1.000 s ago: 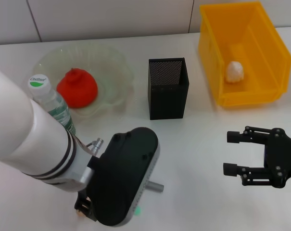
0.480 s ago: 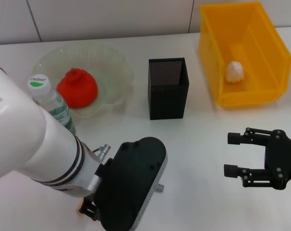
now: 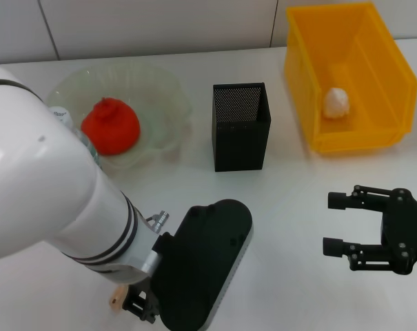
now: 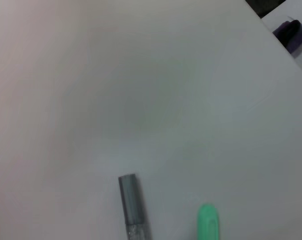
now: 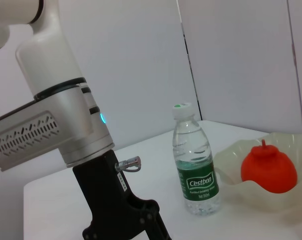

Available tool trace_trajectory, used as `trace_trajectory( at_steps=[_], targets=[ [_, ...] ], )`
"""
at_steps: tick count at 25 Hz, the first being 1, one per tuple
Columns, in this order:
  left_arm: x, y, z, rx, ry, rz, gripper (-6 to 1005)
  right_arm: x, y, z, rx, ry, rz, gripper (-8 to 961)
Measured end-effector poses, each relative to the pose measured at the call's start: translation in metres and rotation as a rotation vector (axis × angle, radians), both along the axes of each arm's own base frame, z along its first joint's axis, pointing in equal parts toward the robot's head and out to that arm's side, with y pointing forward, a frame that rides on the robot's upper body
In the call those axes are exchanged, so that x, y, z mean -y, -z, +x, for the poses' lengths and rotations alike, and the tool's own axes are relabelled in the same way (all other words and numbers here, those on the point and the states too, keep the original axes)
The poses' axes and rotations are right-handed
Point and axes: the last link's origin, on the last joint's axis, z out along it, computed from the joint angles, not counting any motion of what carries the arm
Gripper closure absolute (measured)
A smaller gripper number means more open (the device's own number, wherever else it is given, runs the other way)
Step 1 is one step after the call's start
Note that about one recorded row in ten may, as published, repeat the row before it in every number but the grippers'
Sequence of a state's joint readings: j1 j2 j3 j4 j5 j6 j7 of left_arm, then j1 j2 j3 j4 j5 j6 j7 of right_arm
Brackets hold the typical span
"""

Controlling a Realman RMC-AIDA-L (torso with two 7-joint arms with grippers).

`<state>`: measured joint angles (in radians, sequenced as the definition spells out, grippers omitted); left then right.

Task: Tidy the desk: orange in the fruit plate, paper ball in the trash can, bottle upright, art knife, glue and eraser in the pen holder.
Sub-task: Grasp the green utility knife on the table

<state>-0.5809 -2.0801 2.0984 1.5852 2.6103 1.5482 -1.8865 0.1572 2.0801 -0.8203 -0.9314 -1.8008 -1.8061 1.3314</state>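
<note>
The orange (image 3: 110,125) lies in the pale green fruit plate (image 3: 168,91) at the back left. The bottle (image 5: 195,172) stands upright beside the plate; in the head view my left arm hides most of it. The paper ball (image 3: 336,102) rests inside the yellow trash can (image 3: 298,69). The black mesh pen holder (image 3: 240,126) stands mid-table. My left gripper (image 3: 143,308) hangs low at the table's front, right by the tan eraser (image 3: 116,298). A grey stick (image 4: 131,205) and a green stick (image 4: 207,225) lie under the left wrist. My right gripper (image 3: 332,222) hovers open and empty at the front right.
The thick white left forearm (image 3: 49,193) crosses the front left of the table and covers what lies below it. A white wall runs behind the table. Bare tabletop separates the pen holder from the right gripper.
My left arm has swung right and toward the front edge. It now covers the bottle and the grey stick's end that showed before. The right gripper has barely moved.
</note>
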Motion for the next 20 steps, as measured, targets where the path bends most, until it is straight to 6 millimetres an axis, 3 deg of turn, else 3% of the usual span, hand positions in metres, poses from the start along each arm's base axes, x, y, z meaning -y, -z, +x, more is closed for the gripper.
trace_trajectory(
  at_steps=[20],
  targets=[
    [-0.0011,0.0097,-0.0005,-0.025,0.018,-0.019,365,0.0021,0.0011,0.0002,-0.010,0.001,-0.011,180]
  ],
)
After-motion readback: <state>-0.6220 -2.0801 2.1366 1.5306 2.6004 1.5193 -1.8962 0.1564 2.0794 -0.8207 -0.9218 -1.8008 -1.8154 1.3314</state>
